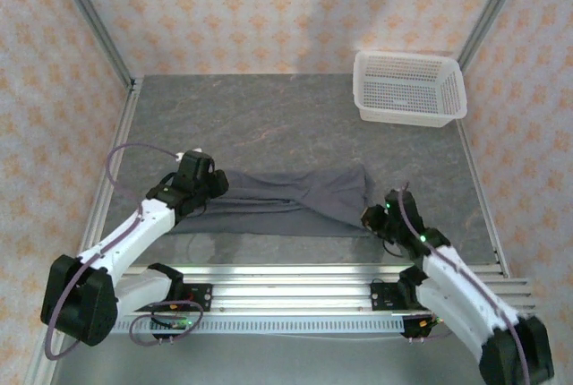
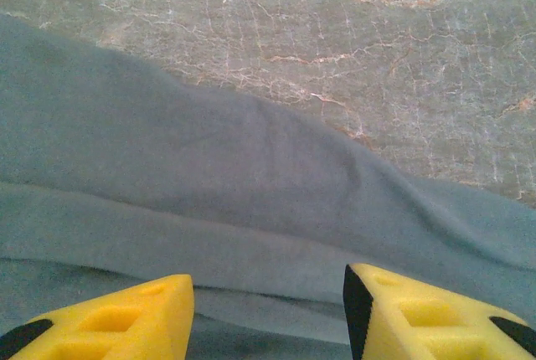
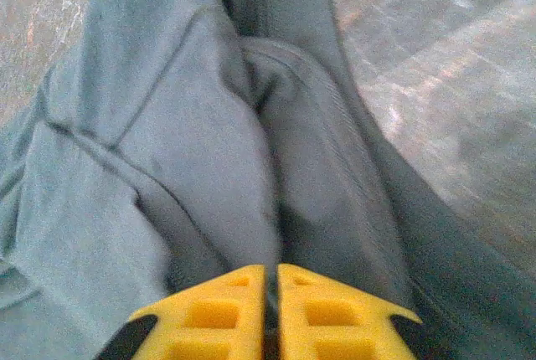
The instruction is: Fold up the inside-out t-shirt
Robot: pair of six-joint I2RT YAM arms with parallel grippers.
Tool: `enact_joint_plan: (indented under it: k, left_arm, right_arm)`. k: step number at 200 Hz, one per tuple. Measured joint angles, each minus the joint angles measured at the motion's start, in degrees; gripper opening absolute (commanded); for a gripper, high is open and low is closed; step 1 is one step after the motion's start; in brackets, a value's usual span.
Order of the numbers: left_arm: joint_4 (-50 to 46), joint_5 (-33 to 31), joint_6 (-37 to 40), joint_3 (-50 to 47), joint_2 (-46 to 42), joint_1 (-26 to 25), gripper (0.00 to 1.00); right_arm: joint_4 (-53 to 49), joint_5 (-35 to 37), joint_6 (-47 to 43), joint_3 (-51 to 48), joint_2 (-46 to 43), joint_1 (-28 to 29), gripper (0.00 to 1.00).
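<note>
Across the middle of the grey veined worktop (image 1: 269, 125), the inside-out t-shirt (image 1: 286, 199), dark slate-grey and drawn out into a long rumpled band from left to right, well apart from the white mesh basket (image 1: 409, 88) in the far right corner. At the band's left end, the left end effector (image 1: 213, 190), lowered over the cloth. From the left wrist, that same end effector (image 2: 268, 297) open, its yellow fingers (image 2: 126, 318) set clearly apart, with soft folds of the shirt (image 2: 209, 176) lying flat beneath and between them and bare worktop (image 2: 402, 59) beyond the upper hem. At the band's right end, the right end effector (image 1: 372, 217), meeting the bunched tip of the fabric. From the right wrist, this end effector (image 3: 270, 280) all but closed, one dark slit left between the two pads, pinching a raised ridge of the shirt (image 3: 193, 142) running straight into that slit. Seams and stitched edges showing on the cloth to the left of the ridge, worktop (image 3: 452, 50) visible to the upper right. Basket upright, near the back wall.
</note>
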Motion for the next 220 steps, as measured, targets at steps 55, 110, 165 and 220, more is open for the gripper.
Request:
enact_joint_plan:
  k: [55,110,165,220]
  left_arm:
    - [0.11,0.15,-0.07,0.17,0.04,0.00,0.51]
    - [0.02,4.52,-0.15,0.39,0.07,-0.39,0.40]
    - [-0.46,5.90,-1.53,0.24,0.44,-0.85,0.22]
    - [-4.11,4.63,-6.45,-3.54,0.44,-1.49,0.00]
  right_arm:
    - [-0.57,3.32,-0.59,11.45,3.04,0.04,0.42]
    - [8.20,-2.54,-10.21,27.43,41.33,3.56,0.40]
    - [13.60,-9.31,-12.98,33.22,57.33,7.37,0.28]
    - [14.49,-12.74,-12.11,31.26,55.06,11.74,0.22]
